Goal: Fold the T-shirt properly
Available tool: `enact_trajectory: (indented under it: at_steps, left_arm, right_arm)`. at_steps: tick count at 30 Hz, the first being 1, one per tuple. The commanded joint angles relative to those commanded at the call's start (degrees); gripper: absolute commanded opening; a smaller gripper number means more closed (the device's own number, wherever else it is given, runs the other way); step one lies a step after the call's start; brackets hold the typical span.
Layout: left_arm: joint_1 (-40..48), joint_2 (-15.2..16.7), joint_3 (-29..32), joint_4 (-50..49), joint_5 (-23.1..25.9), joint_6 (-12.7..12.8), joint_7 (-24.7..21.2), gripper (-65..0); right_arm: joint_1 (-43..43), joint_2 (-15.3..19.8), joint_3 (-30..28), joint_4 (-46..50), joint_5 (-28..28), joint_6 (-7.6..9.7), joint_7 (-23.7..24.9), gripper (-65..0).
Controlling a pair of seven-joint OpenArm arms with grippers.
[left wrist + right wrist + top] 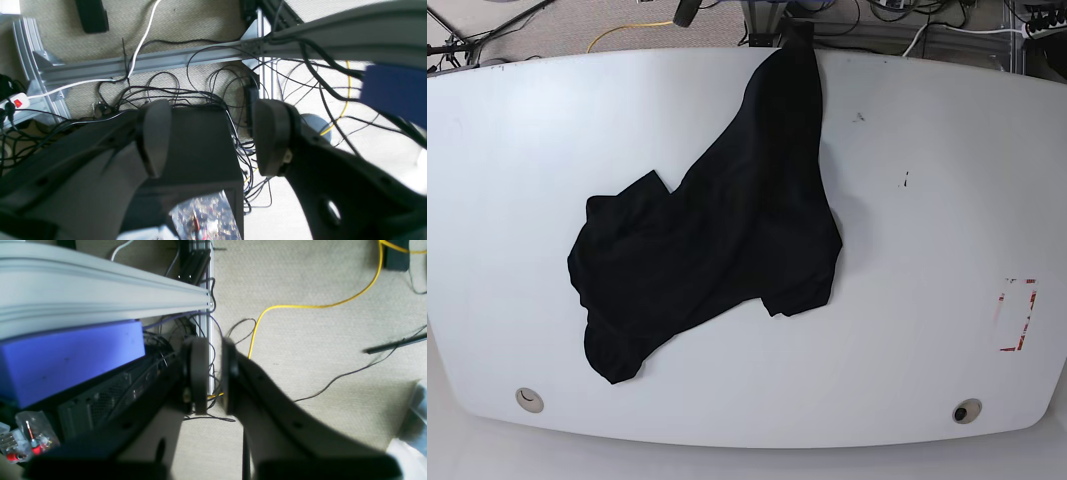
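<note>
Where the table comes nearest: the broad white tabletop (907,380) has a rounded front edge, with a round metal-rimmed fitting (530,400) near one front corner and another round fitting (967,411), dark inside, near the other.
Black short-sleeved cloth T-shirt (717,230): spread unevenly on the tabletop, left of centre in the base view, its outline crooked; one long narrow part runs up to the far edge.
Left gripper (211,138): dark grey fingers spread wide, nothing between them.
Right gripper (214,376): dark fingers almost together, a slim gap showing, nothing pinched that I can see.
Big black box (200,143): below the left gripper, closed on top as far as I can see; what's inside, I can't tell.
Clear crinkled plastic bag (206,216): lying on the black box, small red and pale pieces inside, too blurred to name.
Second clear bag (13,445): in the right wrist view, beside the first one, with red-ended bits in it.
Smooth blue block (73,360): just under a pale metal beam (100,286); I can't tell whether it holds anything.
Floor beyond: beige textured carpet (317,333), a looping yellow cable (300,306) across it, and a tangle of black cables (160,90) by silver metal rails (160,61).
</note>
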State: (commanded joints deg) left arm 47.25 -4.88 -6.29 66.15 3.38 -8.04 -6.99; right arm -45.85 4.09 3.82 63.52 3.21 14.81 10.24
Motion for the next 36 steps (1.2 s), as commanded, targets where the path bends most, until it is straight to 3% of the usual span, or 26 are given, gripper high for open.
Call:
enact_trajectory:
  at_steps: [11,19,21,26,28,36]
  left_arm:
    - [13.80,-0.35,-0.79,20.48,0.00,0.00,0.00,-28.1]
    - [20.22,-0.44,-3.08,31.21,0.00,0.00,0.00,-17.9]
    - [21.36,-0.44,-4.31,33.41,0.00,-0.09,0.00,-17.6]
    - [22.24,-0.44,-6.51,38.42,0.00,-0.18,0.00,-14.9]
    - [21.89,-0.44,-7.74,39.38,0.00,-0.18,0.00,-14.7]
    - [19.78,-0.44,-8.88,42.55,0.00,-0.18,0.00,-14.6]
  right_arm:
    - [-13.54,0.18,0.09,18.81,0.09,0.00,0.00,-58.2]
    - [-21.71,-0.53,0.00,31.74,0.09,0.00,0.00,-57.4]
    - [-23.12,-1.32,0.00,34.02,0.09,0.00,0.00,-53.4]
    - [-26.64,-2.55,0.09,40.62,0.09,-0.09,0.00,-32.7]
    - [-27.52,-3.43,0.09,42.02,0.09,-0.09,0.00,-27.9]
    - [-29.15,-5.80,0.09,48.00,0.09,-0.09,0.00,-26.5]
